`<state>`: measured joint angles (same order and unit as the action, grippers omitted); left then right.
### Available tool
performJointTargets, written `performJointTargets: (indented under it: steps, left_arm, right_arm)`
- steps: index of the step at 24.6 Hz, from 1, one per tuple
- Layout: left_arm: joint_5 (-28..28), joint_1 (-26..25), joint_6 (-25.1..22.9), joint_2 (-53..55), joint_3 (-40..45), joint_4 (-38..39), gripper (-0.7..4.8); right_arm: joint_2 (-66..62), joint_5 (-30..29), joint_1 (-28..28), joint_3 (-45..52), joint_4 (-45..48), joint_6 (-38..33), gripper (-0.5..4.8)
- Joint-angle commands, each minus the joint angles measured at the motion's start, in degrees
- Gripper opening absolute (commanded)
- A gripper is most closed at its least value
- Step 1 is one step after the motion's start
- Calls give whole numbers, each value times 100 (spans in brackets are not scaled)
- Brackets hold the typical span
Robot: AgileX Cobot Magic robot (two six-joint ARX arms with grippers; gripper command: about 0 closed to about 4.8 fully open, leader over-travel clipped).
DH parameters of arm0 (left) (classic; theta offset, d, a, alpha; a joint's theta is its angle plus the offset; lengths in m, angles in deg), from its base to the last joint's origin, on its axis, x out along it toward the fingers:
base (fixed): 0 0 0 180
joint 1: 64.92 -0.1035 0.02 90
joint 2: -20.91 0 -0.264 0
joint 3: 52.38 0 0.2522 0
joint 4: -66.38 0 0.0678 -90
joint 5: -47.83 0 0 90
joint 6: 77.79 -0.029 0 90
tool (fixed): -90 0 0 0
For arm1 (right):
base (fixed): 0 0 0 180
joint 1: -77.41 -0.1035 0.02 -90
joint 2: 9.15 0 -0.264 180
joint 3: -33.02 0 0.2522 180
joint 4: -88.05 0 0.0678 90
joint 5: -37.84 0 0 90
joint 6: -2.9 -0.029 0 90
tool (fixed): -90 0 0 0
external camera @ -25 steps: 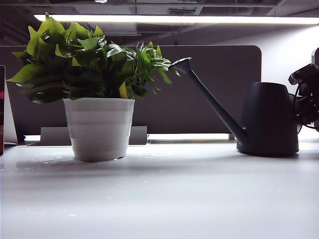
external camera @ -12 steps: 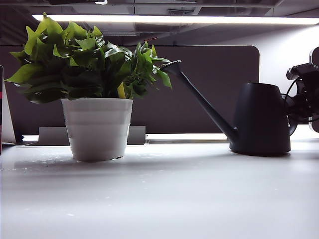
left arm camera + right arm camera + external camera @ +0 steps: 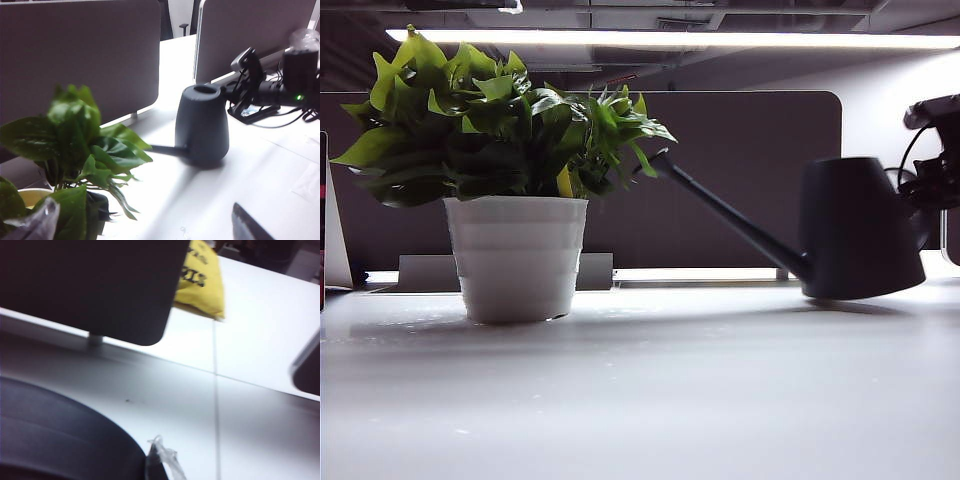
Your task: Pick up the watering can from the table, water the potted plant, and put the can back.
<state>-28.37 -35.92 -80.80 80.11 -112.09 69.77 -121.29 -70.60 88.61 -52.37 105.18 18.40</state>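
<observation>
- The watering can point(image 3: 861, 228) has left the table point(image 3: 640, 400): a second ago its base sat flat on the white top, and now the base hangs clear with a shadow under it, the body tipped toward the plant.
- Its long spout point(image 3: 725, 213) has dropped from a steep upward slant to a shallower one, and the flared tip now sits right at the outer leaves of the potted plant point(image 3: 510, 170).
- The right gripper point(image 3: 932, 170) is at the can's far side, by the handle, at the right edge of the exterior view. Its jaws have just clamped; since the can rides in the air with it, it is judged to be gripping the handle, though the contact itself is hidden behind the can's body.
- The right wrist view shows the can's dark curved wall point(image 3: 60, 435) close to the lens, with the partition panel point(image 3: 90, 285), white table and a yellow bag beyond.
- The left gripper point(image 3: 150, 227) hangs near the plant with its jaws spread wide and nothing between them; only its fingertips point(image 3: 252, 227) edge into its own view.
- The plant and its white ribbed pot point(image 3: 517, 257) have not moved.
- Judgement: pick-up is done and the pour is still to come. The tip reaches only the foliage's edge, so the can probably needs to travel further over the pot and tilt more.
</observation>
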Motion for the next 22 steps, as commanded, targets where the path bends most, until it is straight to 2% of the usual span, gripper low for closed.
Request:
performJointTargets:
  steps: [1, 4, 6, 9, 11, 13, 14, 18, 22]
  left_arm:
    - [-11, -7, -4, -24, -33, -31, 479]
    - [-162, -7, -13, -50, -35, 111, 479]
    - [-422, -9, -299, -98, -37, 433, 479]
    - [-660, -20, -409, -146, -39, 678, 479]
    - [-890, -31, -422, -203, -92, 975, 479]
    - [-1198, -31, -601, -195, -339, 1554, 479]
    - [-1434, -33, -785, -197, -555, 1871, 479]
    - [-1626, -90, -796, -195, -726, 1976, 479]
    - [-1810, -92, -815, -192, -846, 2100, 479]
  right_arm:
    - [387, -273, 85, -114, 772, -422, -5]
    - [511, -315, 160, -114, 743, -538, -5]
    - [686, -315, 162, -114, 660, -542, -5]
    - [1027, -267, 149, -118, 529, -538, -5]
    - [1381, -70, 83, -129, 348, -466, -5]
    - [1615, -74, 72, -243, 177, -470, -5]
    - [1725, -79, 42, -544, -229, -470, -5]
    - [1744, -50, -306, -1207, -787, -409, -5]
    - [1707, 299, -861, -1836, -1366, -61, -5]
